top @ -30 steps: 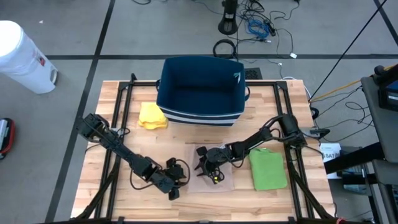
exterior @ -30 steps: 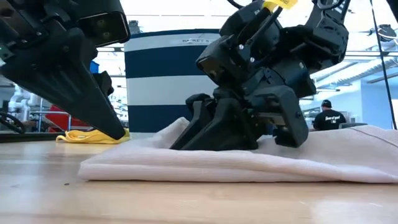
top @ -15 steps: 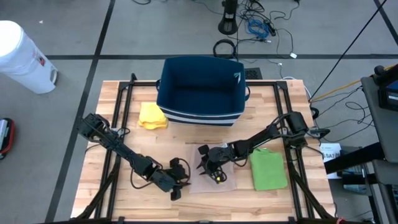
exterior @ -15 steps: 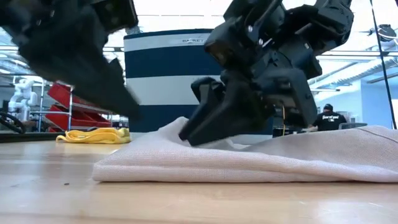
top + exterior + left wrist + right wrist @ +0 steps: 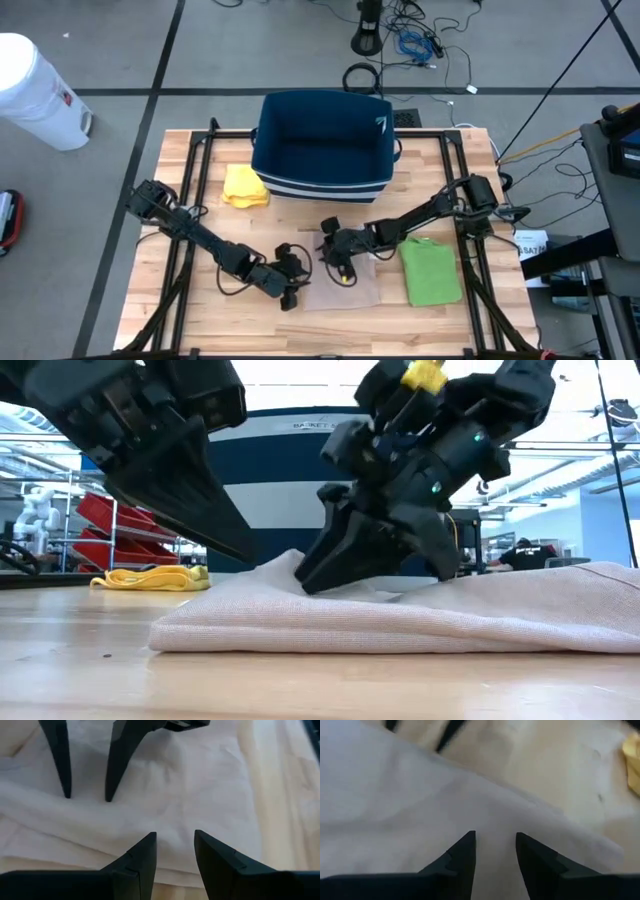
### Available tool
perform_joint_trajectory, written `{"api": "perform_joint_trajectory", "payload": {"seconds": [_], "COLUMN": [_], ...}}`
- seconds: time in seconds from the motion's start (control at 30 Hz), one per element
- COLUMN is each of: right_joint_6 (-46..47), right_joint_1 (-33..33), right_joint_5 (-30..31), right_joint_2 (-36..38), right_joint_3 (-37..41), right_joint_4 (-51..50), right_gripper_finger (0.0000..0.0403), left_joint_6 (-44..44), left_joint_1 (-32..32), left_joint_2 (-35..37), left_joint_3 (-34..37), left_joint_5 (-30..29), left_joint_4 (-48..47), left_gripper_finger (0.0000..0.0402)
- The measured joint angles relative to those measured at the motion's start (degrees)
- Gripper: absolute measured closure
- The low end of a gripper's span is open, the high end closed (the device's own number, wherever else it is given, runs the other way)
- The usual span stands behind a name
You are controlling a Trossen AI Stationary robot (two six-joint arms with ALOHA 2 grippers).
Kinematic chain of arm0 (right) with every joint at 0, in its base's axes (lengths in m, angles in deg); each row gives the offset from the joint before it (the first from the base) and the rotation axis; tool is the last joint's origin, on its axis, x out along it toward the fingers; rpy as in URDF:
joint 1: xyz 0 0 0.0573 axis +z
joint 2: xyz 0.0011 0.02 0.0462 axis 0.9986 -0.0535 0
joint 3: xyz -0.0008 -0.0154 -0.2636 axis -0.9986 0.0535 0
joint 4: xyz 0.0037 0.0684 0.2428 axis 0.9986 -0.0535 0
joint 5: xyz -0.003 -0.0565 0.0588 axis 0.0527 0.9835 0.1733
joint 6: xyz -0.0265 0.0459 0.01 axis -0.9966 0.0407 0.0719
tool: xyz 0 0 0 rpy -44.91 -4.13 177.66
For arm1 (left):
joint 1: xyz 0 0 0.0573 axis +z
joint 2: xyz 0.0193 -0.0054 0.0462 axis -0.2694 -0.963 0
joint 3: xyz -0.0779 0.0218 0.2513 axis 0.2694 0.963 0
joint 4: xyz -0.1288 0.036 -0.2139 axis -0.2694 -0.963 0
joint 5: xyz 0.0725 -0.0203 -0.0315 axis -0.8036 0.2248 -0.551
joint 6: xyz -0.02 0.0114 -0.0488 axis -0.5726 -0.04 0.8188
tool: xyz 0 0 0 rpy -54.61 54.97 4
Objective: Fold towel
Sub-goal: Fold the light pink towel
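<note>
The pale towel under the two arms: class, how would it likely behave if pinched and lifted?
The pale towel probably droops limply, since it already lies rumpled in soft folds. It looks light and thin. It likely won't slip, given its ribbed weave.

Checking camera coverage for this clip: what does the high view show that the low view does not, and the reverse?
Only the high view shows the green cloth, the basket's open top and the white bin. Only the low view shows the pale towel's raised fold and the room behind, with a person. Both show the towel, yellow cloth, blue basket, left gripper and right gripper.
</note>
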Motion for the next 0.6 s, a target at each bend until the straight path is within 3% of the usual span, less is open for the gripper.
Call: {"api": "perform_joint_trajectory", "payload": {"seconds": [0.2,0.4,0.6], "right_joint_6": [0.16,2.69,3.54], "right_joint_1": [-2.11,-5.92,-7.05], "right_joint_5": [-0.74,-9.04,-11.28], "right_joint_2": [-0.16,-4.29,-8.24], "right_joint_3": [0.04,0.0,-0.04], "right_joint_4": [1.89,10.95,14.55], "right_gripper_finger": [0.0275,0.0275,0.0275], "left_joint_6": [0.03,-0.06,-0.32], "left_joint_1": [0.08,0.12,0.62], "left_joint_2": [0.0,0.0,0.0], "left_joint_3": [0.0,0.0,0.0], "left_joint_5": [-0.64,-0.64,-0.66], "left_joint_4": [0.24,0.21,0.21], "left_gripper_finger": [0.0264,0.0264,0.0264]}}
